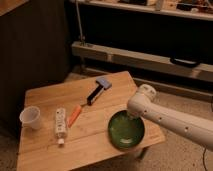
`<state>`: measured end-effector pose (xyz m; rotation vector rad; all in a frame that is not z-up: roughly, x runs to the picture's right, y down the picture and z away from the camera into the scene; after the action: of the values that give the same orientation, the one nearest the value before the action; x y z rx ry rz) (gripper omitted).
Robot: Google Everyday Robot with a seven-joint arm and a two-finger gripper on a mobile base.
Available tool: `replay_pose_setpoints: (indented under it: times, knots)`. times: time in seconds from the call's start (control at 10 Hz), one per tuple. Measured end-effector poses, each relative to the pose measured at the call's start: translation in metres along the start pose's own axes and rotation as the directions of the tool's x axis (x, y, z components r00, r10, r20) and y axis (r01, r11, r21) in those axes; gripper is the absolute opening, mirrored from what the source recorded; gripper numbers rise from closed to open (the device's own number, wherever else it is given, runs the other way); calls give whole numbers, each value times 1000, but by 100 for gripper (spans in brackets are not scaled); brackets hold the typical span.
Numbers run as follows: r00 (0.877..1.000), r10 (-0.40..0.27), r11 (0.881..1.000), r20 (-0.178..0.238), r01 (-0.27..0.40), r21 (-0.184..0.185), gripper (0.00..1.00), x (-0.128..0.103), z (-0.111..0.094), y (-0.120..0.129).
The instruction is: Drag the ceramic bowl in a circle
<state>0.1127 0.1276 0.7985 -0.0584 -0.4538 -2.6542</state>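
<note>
The ceramic bowl (pixel 126 131) is round, shallow and glossy dark green with a lighter centre. It sits on the wooden table (pixel 55 150) near the front right corner, close to the edge. My white arm (pixel 170 120) reaches in from the right. My gripper (pixel 131 115) points down at the bowl's far right rim, mostly hidden under the wrist (pixel 141 99).
A translucent plastic cup (pixel 31 118) stands at the table's left. A white tube (pixel 60 123) and an orange pen-like item (pixel 74 115) lie mid-table. A black-handled tool with a blue-grey head (pixel 98 90) lies at the back. A metal rail (pixel 150 59) runs behind the table.
</note>
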Motion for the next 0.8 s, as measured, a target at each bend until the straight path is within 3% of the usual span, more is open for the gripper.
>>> replay_pose_setpoints:
  times: [0.2, 0.4, 0.6, 0.8]
  knots:
    - [996, -61, 998, -60, 63, 32, 0, 53, -8, -31]
    - [982, -139, 988, -127, 147, 57, 0, 112, -15, -60]
    - [963, -201, 975, -180, 214, 58, 0, 164, -17, -71]
    - [956, -218, 972, -197, 231, 46, 0, 190, -13, -62]
